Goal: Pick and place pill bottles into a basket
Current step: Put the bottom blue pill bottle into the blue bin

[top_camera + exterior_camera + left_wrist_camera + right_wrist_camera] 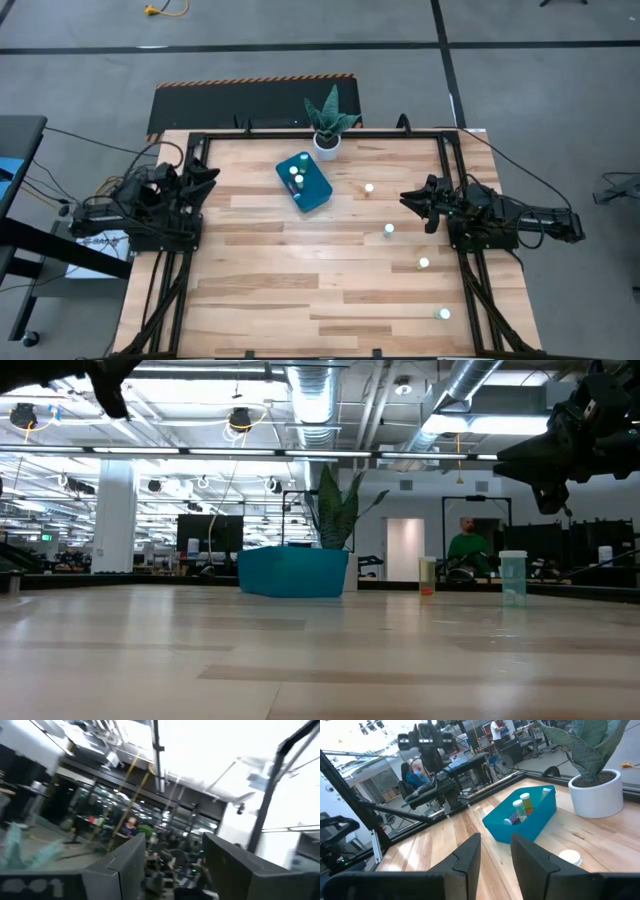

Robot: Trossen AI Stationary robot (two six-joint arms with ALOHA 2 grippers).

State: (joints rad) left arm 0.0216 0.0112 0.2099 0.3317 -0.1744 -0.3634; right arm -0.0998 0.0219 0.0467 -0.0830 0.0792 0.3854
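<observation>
Basket (304,182) long axis diagonal across table (300,290)

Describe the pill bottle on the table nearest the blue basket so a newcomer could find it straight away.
Start at the potted plant on the far edge of the wooden table, with the blue basket just in front of it. To the right of the basket, toward the right arm, stands one pill bottle alone on bare wood. The other three loose bottles all lie nearer the front edge of the table.

Open-plan lab: exposed ceiling ducts (318,400); rows of workstations (205,540)
</observation>
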